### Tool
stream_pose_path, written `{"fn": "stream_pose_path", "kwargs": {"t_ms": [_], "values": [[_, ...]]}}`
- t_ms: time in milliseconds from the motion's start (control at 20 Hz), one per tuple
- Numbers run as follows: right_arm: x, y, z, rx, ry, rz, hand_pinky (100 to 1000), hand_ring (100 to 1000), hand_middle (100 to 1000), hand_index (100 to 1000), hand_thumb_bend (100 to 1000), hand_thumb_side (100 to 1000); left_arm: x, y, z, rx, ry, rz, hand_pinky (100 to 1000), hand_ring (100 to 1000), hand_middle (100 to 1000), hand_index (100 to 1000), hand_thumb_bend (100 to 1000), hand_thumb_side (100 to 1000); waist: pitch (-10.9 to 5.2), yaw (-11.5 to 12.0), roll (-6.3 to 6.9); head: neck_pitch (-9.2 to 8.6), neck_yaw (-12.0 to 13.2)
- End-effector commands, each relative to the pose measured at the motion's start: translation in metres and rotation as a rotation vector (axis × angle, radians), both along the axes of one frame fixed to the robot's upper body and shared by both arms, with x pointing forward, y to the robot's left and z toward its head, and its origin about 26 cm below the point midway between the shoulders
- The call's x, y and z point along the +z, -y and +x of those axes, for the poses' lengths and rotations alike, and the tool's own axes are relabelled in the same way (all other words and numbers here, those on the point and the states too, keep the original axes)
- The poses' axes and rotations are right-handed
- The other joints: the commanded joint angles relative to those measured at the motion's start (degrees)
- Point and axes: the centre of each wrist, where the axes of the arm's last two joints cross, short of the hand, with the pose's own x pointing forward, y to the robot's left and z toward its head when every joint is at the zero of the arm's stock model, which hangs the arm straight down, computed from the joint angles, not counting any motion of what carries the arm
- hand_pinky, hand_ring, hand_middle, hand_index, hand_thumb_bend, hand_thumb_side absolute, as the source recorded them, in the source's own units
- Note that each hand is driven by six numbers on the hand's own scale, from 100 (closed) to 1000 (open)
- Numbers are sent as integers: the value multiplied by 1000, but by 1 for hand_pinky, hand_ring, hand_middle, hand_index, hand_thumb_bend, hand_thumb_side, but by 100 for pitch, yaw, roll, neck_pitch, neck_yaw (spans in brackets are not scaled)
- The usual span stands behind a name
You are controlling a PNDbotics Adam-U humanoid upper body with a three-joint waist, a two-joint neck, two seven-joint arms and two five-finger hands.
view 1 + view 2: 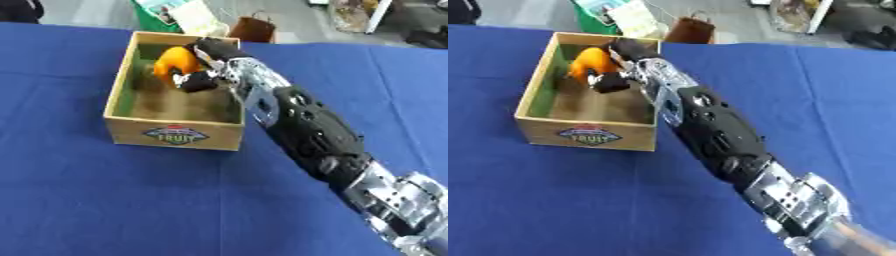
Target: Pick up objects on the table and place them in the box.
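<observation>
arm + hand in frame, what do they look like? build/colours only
Only the right arm shows. Its forearm is a bulky glossy black shell with round bosses, and silver metal segments with dark cut-outs sit on either side of it, toward the wrist and the elbow. The right hand is mostly silver metal with dark fingers. No cables or markings are legible.

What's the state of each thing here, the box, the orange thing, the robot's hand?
Box: upright on the blue table, open at the top, a fruit label on its front.
Orange object: inside the box at its far end, held in the hand.
Right hand: reached over the box's right wall, fingers curled round the orange object.
Table: covered in blue cloth.
</observation>
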Motion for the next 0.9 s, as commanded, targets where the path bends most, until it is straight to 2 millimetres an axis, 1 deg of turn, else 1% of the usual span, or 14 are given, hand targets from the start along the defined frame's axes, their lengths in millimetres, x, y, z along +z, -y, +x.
{"fn": "stream_pose_path", "kwargs": {"t_ms": [50,100,150,250,300,400,500,650,750,800,850,900], "values": [[16,5,0,4,24,-18,810,897,710,857,100,666,7,-1,-3,3,22,13,470,352,459,536,100,789,-101,-7,44,15,7],[16,6,0,6,21,-21,822,915,740,884,155,673,7,-1,-3,4,22,13,470,352,459,536,100,789,-102,-12,48,24,18],[17,7,0,9,19,-23,837,936,772,912,322,686,7,-1,-3,5,22,12,471,352,459,536,100,789,-102,-16,51,30,29],[19,10,0,15,15,-27,845,948,806,951,605,685,7,-1,-3,7,22,12,471,352,459,535,100,789,-107,-31,59,48,59],[21,11,0,18,12,-31,846,951,816,963,676,691,7,-1,-3,7,22,12,471,352,459,535,100,789,-111,-42,61,57,71],[23,14,-1,22,2,-40,854,964,838,981,760,703,8,-1,-3,7,22,13,471,352,459,535,100,789,-119,-63,65,76,97],[24,18,-2,17,-9,-47,859,972,848,986,785,710,8,-1,-3,8,22,13,471,352,459,536,100,789,-130,-77,66,88,113],[27,24,-4,18,-17,-38,870,982,848,1000,797,716,8,-2,-3,11,23,12,471,353,459,536,100,789,-146,-90,66,85,129],[35,28,-9,35,-7,-7,870,980,828,996,776,714,8,-2,-3,13,23,12,471,353,459,536,100,790,-158,-105,62,81,146],[40,31,-12,46,7,10,869,978,821,991,752,719,8,-2,-3,15,23,12,471,353,459,536,100,790,-164,-115,57,82,153],[47,34,-17,57,27,28,868,976,815,987,726,723,8,-2,-3,17,23,12,471,353,459,536,100,789,-168,-125,52,84,161],[56,36,-24,70,61,49,863,970,805,986,675,721,8,-3,-3,19,23,13,471,352,459,536,100,789,-172,-138,48,90,172]]}}
